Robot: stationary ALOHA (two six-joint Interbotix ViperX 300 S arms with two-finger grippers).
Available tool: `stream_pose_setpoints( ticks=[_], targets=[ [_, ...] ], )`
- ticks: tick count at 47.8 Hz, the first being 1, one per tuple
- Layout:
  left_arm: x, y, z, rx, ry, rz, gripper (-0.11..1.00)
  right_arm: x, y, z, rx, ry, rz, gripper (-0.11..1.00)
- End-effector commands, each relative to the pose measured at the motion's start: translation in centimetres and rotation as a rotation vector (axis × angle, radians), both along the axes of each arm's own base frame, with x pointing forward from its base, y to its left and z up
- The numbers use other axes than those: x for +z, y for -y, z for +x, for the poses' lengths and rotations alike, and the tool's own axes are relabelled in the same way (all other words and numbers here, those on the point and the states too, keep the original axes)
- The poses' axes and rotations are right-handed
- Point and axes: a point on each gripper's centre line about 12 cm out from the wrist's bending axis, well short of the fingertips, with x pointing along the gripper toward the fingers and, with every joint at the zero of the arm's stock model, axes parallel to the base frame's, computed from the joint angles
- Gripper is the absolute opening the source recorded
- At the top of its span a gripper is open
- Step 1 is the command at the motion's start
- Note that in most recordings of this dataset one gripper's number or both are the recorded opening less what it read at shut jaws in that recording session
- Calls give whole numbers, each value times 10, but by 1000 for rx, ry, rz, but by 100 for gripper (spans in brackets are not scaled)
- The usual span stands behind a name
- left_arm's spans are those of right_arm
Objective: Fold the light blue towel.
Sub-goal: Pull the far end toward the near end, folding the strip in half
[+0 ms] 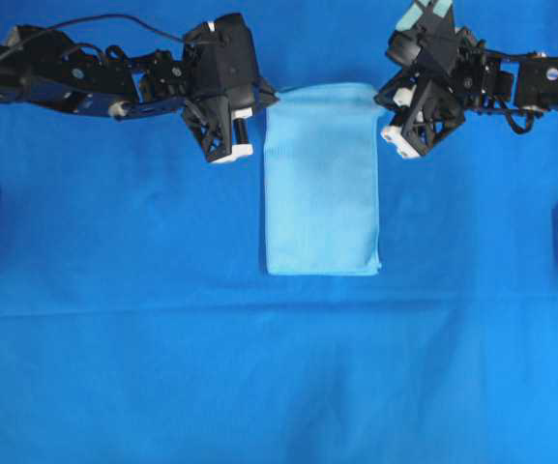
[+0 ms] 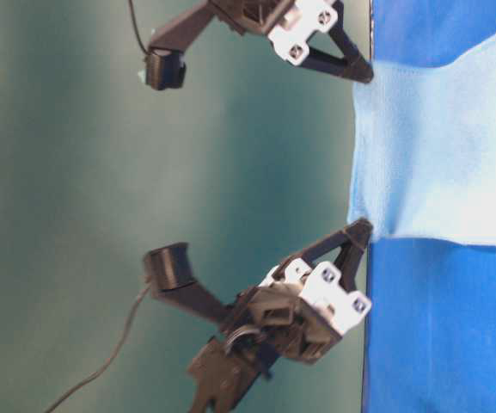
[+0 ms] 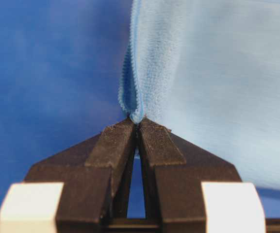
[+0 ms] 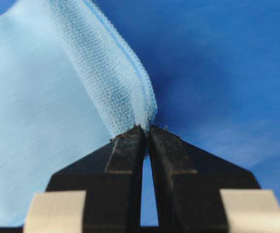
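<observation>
Spread out on the royal-blue sheet (image 1: 114, 367), light blue towel (image 1: 322, 184), far corners pinched by left gripper (image 1: 271, 97) and right gripper (image 1: 380, 95), jaws clamped on hem.

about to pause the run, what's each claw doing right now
left claw: closed, holding a corner of the light blue towel
right claw: closed, holding the towel's other far corner

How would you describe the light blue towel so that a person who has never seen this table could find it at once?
A deep royal-blue sheet covers the whole table. Near its far edge, between the left gripper and the right gripper, lies the light blue towel, each far corner pinched by a shut gripper. It is the only pale sky-blue cloth, a tall narrow rectangle.
</observation>
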Motion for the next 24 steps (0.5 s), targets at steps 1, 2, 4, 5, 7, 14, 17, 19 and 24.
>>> stream_pose_setpoints(
  ticks=[1, 2, 4, 5, 7, 14, 17, 19, 24],
  targets=[
    [25, 19, 1, -45, 28, 9, 2, 13, -14, 2, 21, 20, 0, 5],
    [26, 23, 0, -56, 21, 6, 2, 14, -17, 2, 23, 17, 5, 5],
    [27, 32, -1, -76, 7, 2, 2, 15, -24, 3, 32, 14, 13, 5],
    [26, 37, -1, -89, 0, 0, 2, 15, -28, 2, 34, 11, 18, 5],
    [23, 46, -2, -110, -19, -6, 2, 14, -35, 3, 42, 6, 29, 5],
    [11, 78, -4, -162, -57, -48, 2, 9, -59, 4, 71, -15, 67, 5],
    [6, 87, -5, -170, -64, -68, 2, 8, -68, 4, 81, -22, 79, 5],
    [1, 91, -6, -168, -73, -85, 2, 6, -73, 4, 92, -26, 85, 5],
    [-12, 101, -8, -172, -87, -112, 2, 2, -87, 5, 121, -34, 99, 5]
  ],
)
